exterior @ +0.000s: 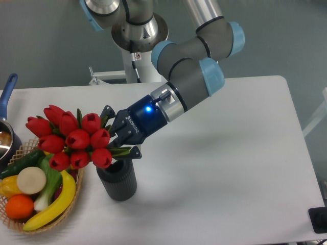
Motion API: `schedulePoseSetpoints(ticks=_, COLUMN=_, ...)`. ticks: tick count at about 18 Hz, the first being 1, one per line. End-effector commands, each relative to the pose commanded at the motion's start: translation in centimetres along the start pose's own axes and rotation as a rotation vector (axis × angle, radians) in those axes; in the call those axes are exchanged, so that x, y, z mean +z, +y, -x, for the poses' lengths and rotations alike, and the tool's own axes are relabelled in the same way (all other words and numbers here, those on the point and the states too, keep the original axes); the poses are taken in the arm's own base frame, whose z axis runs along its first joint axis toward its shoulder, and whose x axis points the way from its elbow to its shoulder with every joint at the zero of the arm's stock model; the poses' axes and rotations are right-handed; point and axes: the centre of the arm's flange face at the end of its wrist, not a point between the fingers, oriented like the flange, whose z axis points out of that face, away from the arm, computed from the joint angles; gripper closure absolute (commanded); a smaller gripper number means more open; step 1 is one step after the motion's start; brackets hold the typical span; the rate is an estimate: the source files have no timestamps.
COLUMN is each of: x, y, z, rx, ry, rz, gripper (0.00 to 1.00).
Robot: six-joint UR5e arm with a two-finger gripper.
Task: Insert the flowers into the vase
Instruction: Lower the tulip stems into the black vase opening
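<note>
Jaws pinch one bunch of flowers — ten red heads counted — above one vase.

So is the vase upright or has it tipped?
Upright. The vase stands on its base on the table, mouth up, below the flowers that the claw holds leaning left.

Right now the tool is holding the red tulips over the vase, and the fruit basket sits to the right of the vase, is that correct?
Not quite: the basket sits to the left of the vase in the camera view, not the right. The rest holds: the tool grips the tulips by their stems just above the vase's mouth.
</note>
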Motion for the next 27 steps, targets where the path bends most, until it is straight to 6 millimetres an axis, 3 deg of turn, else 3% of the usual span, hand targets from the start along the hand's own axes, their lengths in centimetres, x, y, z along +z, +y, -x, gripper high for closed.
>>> schedulePoseSetpoints(ticks=9, x=0.5, y=2.4, z=0.7, rx=-0.002, ry=0.008, rz=0.004, gripper=0.74)
schedulePoseSetpoints(ticks=15, x=-0.1, y=4.8, z=0.5, rx=-0.01, ry=0.001, rz=0.007, gripper=0.74)
schedulePoseSetpoints(ticks=22, x=0.6, y=8.0, z=1.3, rx=-0.015, ry=0.013, rz=0.011, gripper=0.74)
schedulePoseSetpoints(ticks=27, x=0.5, y=8.8, z=1.0, rx=-0.025, ry=0.012, rz=0.011, gripper=0.74)
